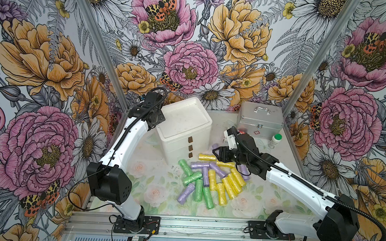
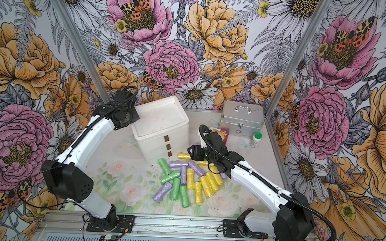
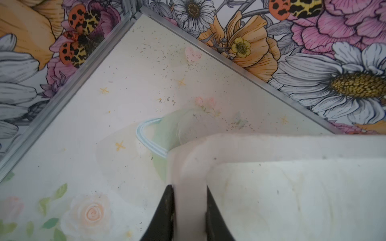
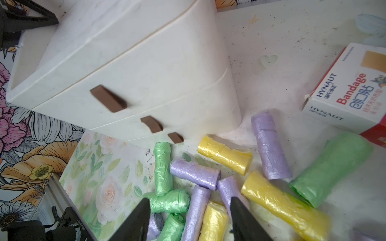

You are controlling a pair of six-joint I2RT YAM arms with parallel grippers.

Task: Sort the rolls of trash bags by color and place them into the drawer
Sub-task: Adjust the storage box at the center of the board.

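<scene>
Sorting had not visibly started. Rolls of trash bags [image 1: 209,180] lay in one mixed heap at lower centre of both top views. Yellow, green and lilac ones crossed and touched one another on the table [image 1: 152,187], just in front of the white drawer unit [image 1: 184,129]. Its three brown handles [image 4: 108,101] sat on a closed front: no drawer stood open, and no roll showed inside one.

The left gripper [image 3: 189,187], low in the left wrist view, was clamped on the raised rim of the unit's top, one jaw on either side of it. I judged this to be bracing the unit. The right gripper [image 4: 190,199], at the bottom edge of the right wrist view, hung above the heap with its jaws parted and nothing between them.

A bandage box [image 4: 346,94] at the right of that view, and a white bottle [image 1: 276,140] and metal case [image 1: 259,120] at the upper right of the table, looked like no part of the job.

Left to do, by my reading: pull a drawer open, then carry in every roll, colour by colour, which is nearly the whole task.
</scene>
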